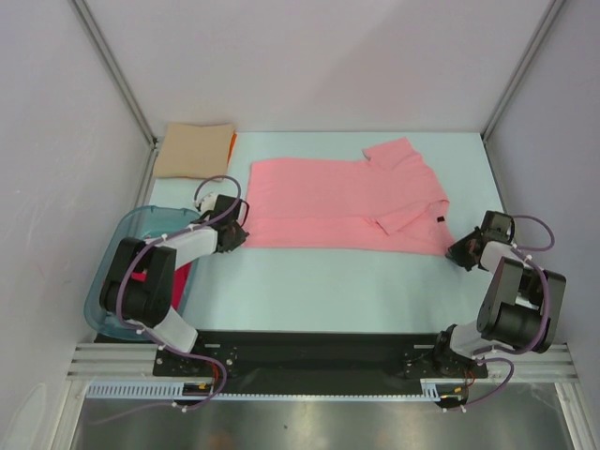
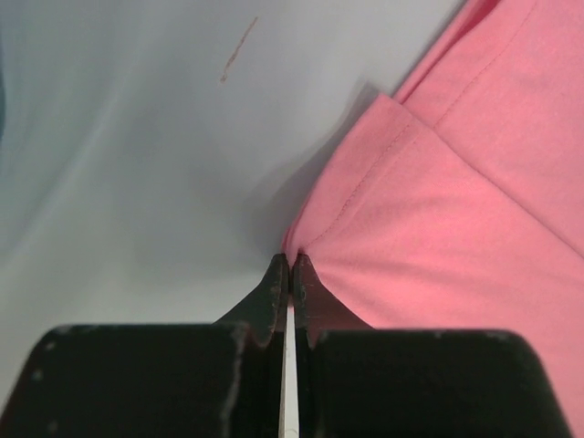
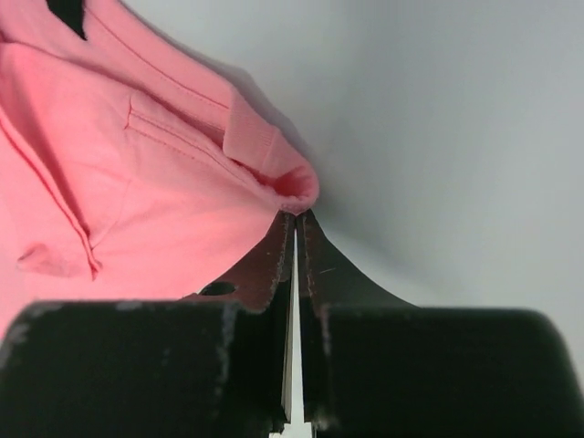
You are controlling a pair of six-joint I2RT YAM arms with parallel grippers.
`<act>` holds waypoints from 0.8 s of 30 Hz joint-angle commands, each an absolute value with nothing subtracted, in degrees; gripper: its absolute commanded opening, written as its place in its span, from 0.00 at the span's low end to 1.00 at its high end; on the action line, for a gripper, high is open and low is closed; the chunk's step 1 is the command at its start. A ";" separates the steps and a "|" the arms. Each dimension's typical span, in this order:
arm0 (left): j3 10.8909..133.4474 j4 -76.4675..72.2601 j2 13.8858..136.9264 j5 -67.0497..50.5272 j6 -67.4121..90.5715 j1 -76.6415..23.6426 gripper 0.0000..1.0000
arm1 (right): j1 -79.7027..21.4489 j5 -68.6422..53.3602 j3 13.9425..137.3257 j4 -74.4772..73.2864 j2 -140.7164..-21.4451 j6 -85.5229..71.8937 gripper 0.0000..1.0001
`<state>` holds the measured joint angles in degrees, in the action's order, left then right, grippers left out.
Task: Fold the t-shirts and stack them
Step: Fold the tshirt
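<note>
Pink t-shirt (image 1: 342, 206) flat on pale table (image 1: 319, 291); white walls (image 1: 319, 56).

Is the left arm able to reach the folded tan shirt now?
Probably, though not at once: the left claw is shut on the pink shirt and must let go first. Nothing stands between it and the tan shirt.

Text check | legible characters: none in any of the three views | salmon-pink t-shirt (image 1: 347, 202) carried a small dark label (image 1: 439, 219) near its right edge in the top view | label was too small to read
</note>
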<state>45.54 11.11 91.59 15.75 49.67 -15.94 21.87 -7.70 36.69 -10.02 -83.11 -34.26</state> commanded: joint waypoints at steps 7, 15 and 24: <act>39.91 15.82 83.86 20.57 50.18 -16.08 0.00 | 22.59 3.87 35.42 -21.52 -76.38 -29.97 0.00; 34.37 21.44 73.57 18.72 52.73 -16.79 0.00 | 23.29 12.11 34.54 -30.13 -69.53 -36.46 0.00; 27.96 28.83 61.98 19.07 60.99 -18.81 0.00 | 23.91 22.06 35.68 -43.33 -66.45 -47.72 0.00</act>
